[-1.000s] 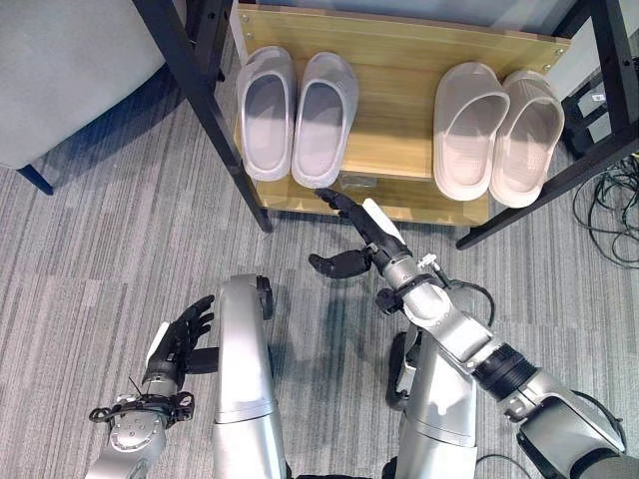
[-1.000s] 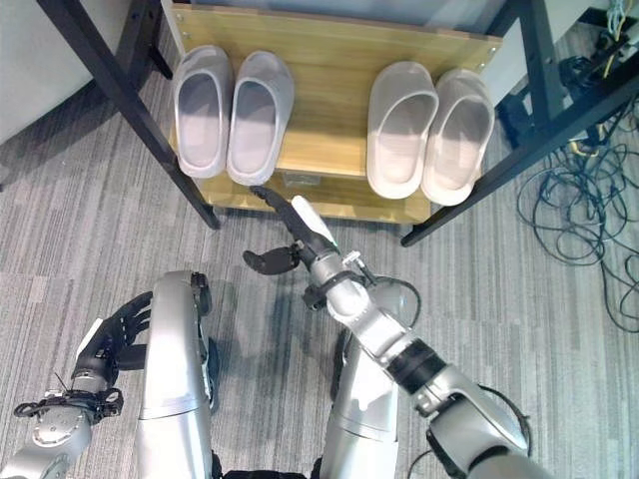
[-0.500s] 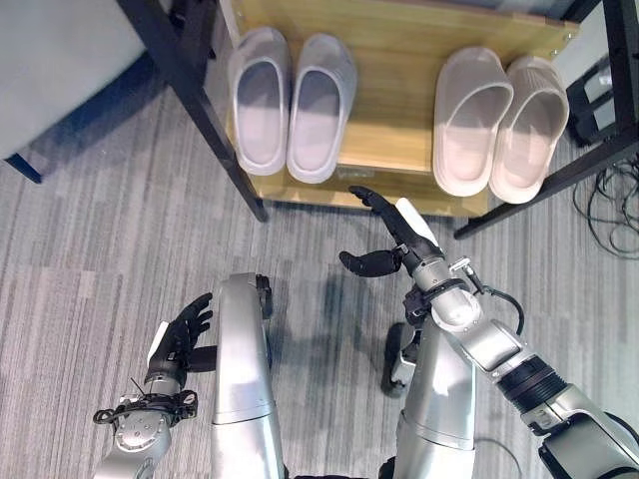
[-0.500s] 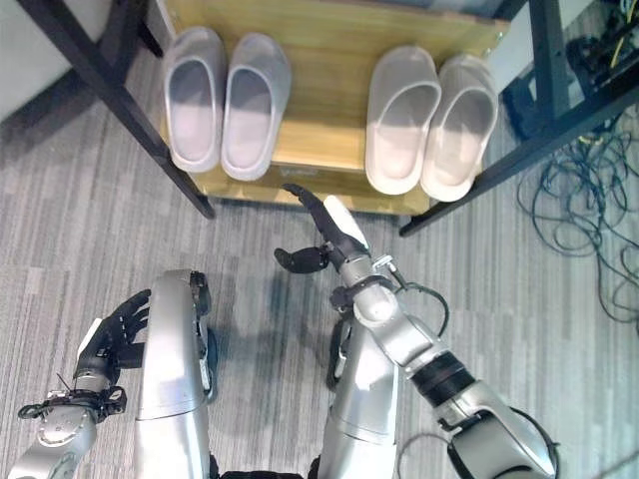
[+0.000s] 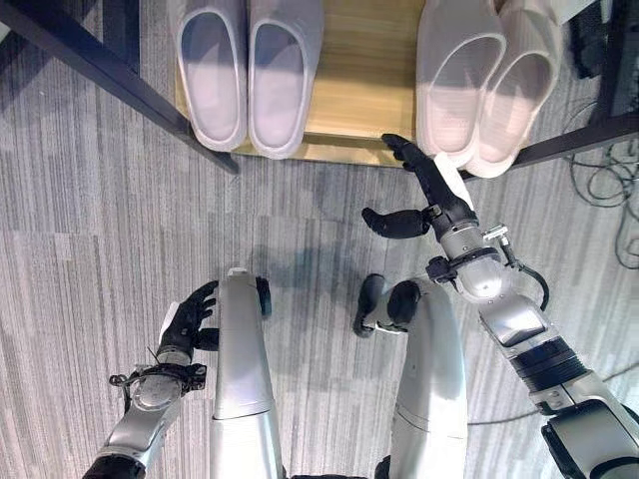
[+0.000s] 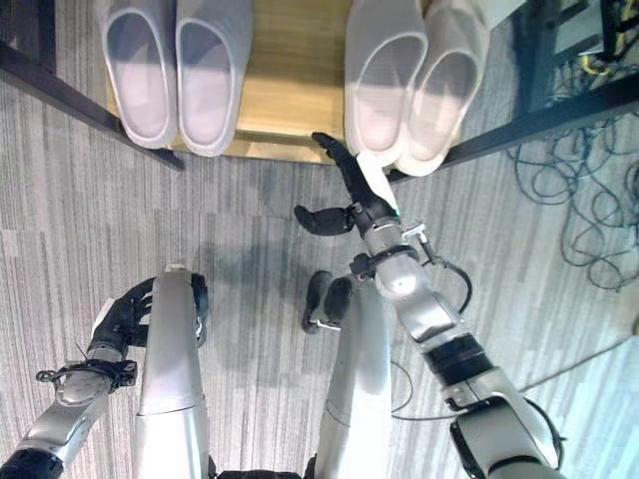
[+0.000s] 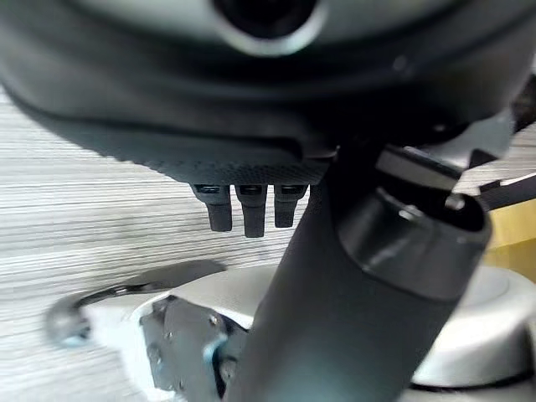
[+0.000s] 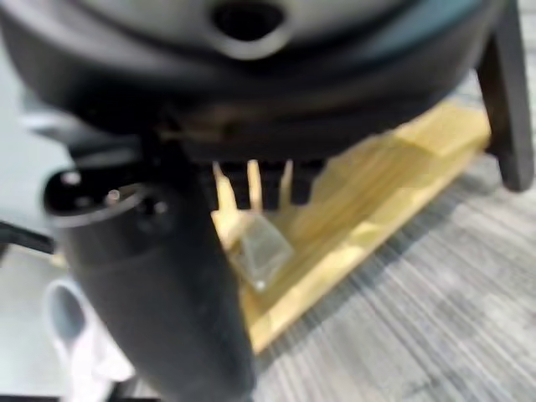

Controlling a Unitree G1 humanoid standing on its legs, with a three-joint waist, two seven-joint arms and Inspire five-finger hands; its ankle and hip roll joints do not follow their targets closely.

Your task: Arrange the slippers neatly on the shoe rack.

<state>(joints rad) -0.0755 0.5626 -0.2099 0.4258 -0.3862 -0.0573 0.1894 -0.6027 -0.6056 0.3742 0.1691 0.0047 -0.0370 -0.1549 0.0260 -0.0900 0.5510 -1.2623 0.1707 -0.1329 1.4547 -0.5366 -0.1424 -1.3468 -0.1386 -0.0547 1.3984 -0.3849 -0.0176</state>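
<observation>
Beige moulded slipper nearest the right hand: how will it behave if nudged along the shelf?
The beige moulded slipper looks like one-piece foam, so probably light and fairly stiff. Its flat sole on the smooth wooden shelf should slide, not tip. It touches its mate, which would likely shift too. The right hand is open, near its heel.

Grey striped carpet (image 5: 90,249) covers the floor, with tangled cables (image 6: 579,190) (black, looping) at the right.

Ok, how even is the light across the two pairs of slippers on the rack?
Left eye view: the right pair is split into bright patches and shade, while the left pair sits in flatter, dimmer light. Right wrist view: the shoe rack shelf catches strong light along its front edge.
</observation>
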